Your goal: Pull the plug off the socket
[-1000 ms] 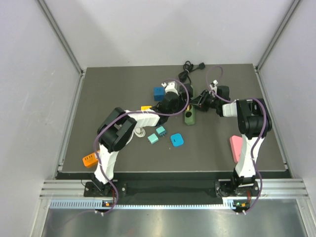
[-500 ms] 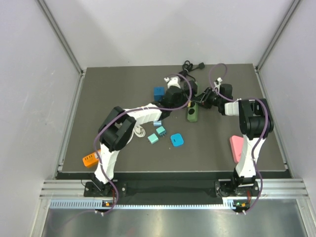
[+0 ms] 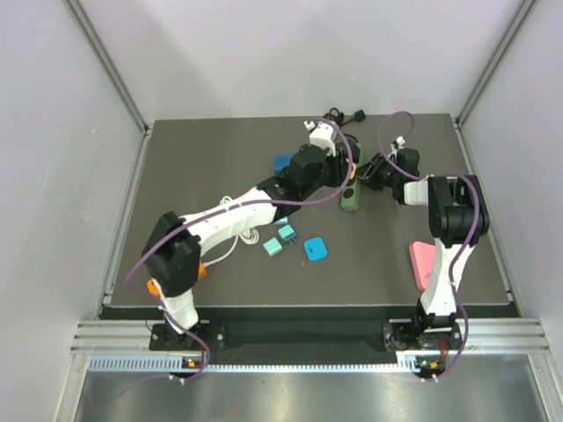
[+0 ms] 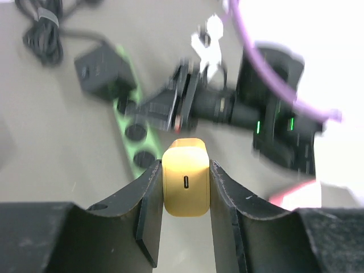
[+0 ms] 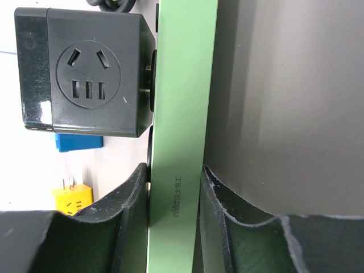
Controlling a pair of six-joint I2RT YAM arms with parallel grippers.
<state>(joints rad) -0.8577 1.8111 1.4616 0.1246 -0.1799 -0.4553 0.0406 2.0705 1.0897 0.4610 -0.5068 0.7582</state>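
Since a second ago my left arm has straightened a bit more over the table point(image 3: 211, 167), so the left gripper point(image 4: 186, 173) now sits slightly further toward the far edge. It's clamped on a yellow plug point(image 4: 185, 190), USB-C port facing the camera, held over the green power strip point(image 5: 179, 102), with two bare black outlets point(image 4: 136, 132) behind it. Can't tell if the prongs are fully clear. The strip has slid a bit toward the far right too. My right gripper point(image 5: 174, 173) is squeezed on the strip's long sides, same as before, and a black adapter cube point(image 5: 82, 74) is plugged into it
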